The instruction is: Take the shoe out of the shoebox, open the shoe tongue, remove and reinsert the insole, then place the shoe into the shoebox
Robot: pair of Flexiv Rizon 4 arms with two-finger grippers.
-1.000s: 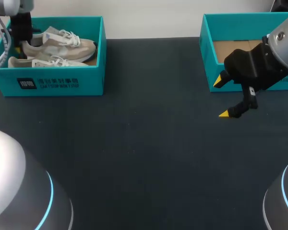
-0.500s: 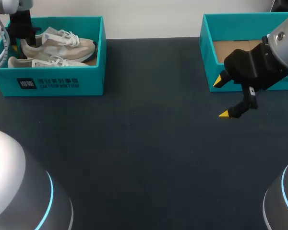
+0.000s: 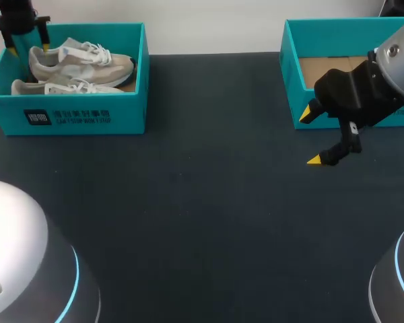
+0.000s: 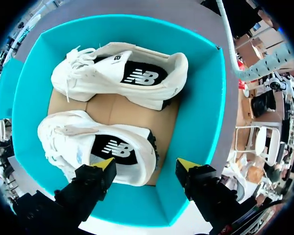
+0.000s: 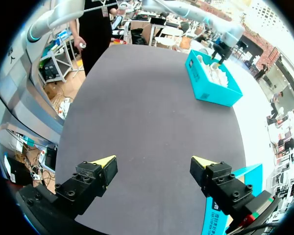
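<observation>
Whereas it was sunk low in the left box (image 3: 77, 118) a second ago, left gripper (image 4: 146, 165): now raised above that box's far-left corner, over the heel ends, fingers spread wide, nothing held.
Right gripper (image 3: 311, 136): unmoved, hung over the table (image 3: 202, 222) just before the right box (image 3: 291, 81), fingers wide apart, nothing held.
Left box: far shoe (image 3: 81, 64) and near shoe (image 3: 60, 87), both pale, laid side by side on the cardboard floor.
Right box: brown cardboard floor shown.
</observation>
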